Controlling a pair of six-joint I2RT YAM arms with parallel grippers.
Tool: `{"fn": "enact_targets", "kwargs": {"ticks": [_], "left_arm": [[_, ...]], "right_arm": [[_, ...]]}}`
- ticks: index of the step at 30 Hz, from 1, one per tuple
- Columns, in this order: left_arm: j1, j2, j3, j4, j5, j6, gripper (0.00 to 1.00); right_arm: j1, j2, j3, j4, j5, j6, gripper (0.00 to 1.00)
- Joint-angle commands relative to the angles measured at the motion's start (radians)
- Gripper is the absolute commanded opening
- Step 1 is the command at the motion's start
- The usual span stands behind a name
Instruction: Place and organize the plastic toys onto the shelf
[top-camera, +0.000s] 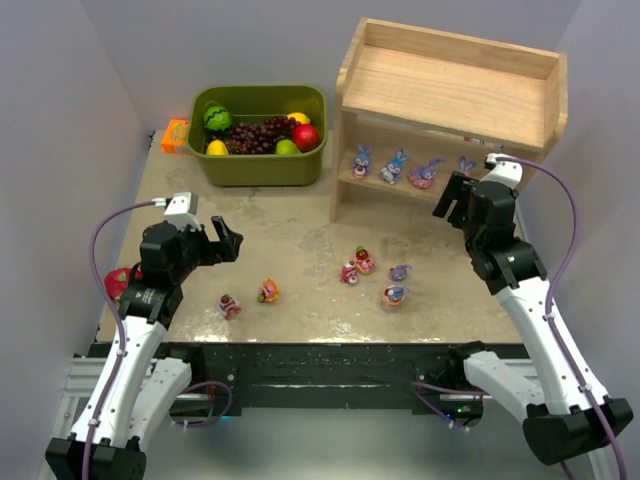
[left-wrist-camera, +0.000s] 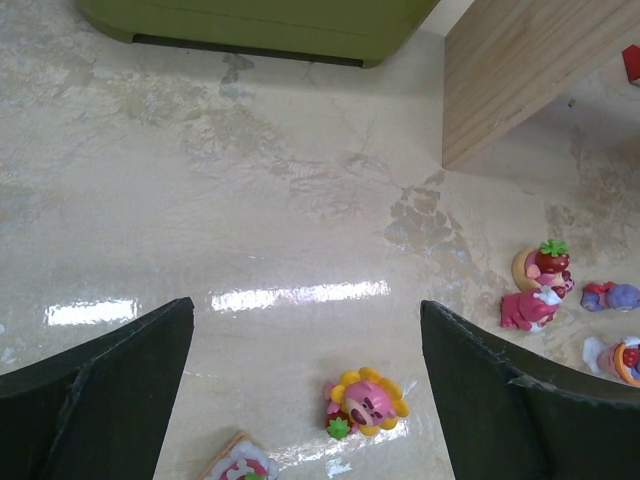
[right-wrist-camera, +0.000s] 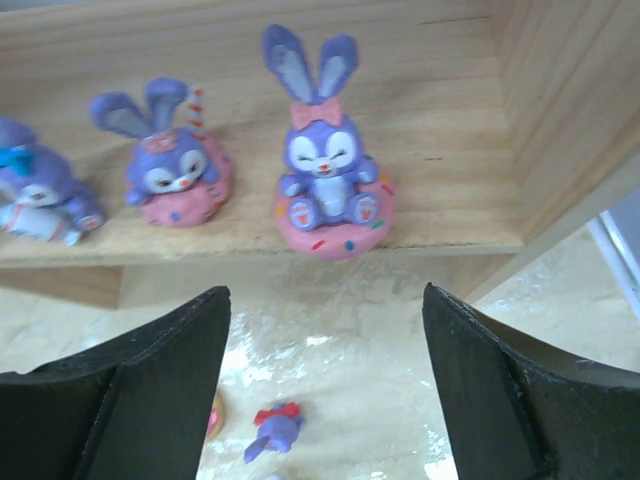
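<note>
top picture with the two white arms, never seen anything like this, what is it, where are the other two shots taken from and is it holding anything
It is a table robot: two white arms bolted at the near edge, each ending in a two-finger claw. The top picture looks down from above and behind them. The other two come from cameras on the wrists, so the dark wedges at the bottom are each claw's own fingers. The left claw hangs open over the table, near a sunflower bear toy. The right claw is open too, facing the wooden shelf, where purple bunny toys stand on the lower tier. More small toys lie loose on the table. A green bin at the back holds fruit. Nothing is held.
</note>
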Motion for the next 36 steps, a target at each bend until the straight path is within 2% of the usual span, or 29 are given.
{"fn": "enact_targets", "kwargs": {"ticks": [1, 9, 16, 22, 28, 32, 33, 36], "left_arm": [[-0.004, -0.009, -0.005, 0.021, 0.013, 0.008, 0.99], [-0.004, 0.008, 0.0, 0.035, 0.03, -0.005, 1.0], [-0.005, 0.033, 0.008, 0.037, 0.039, -0.008, 0.99], [-0.005, 0.031, 0.003, 0.034, 0.028, -0.011, 0.99], [-0.004, 0.031, 0.001, 0.03, 0.024, -0.009, 1.0], [-0.005, 0.031, 0.003, 0.027, 0.019, -0.008, 1.0], [-0.005, 0.03, 0.003, 0.026, 0.013, -0.008, 0.99], [-0.005, 0.026, 0.003, 0.026, 0.013, -0.006, 1.0]], "right_arm": [[-0.005, -0.048, 0.054, -0.084, -0.156, -0.003, 0.79], [0.0, -0.125, -0.07, -0.133, -0.496, -0.031, 0.76], [0.038, -0.235, -0.175, -0.157, -0.51, 0.048, 0.77], [0.09, -0.245, -0.227, -0.106, -0.518, 0.17, 0.77], [0.233, -0.237, -0.302, -0.08, -0.423, 0.302, 0.77], [0.348, -0.229, -0.315, -0.123, -0.249, 0.413, 0.75], [0.395, -0.226, -0.307, -0.138, -0.162, 0.452, 0.75], [0.469, -0.186, -0.293, -0.178, -0.095, 0.497, 0.75]]}}
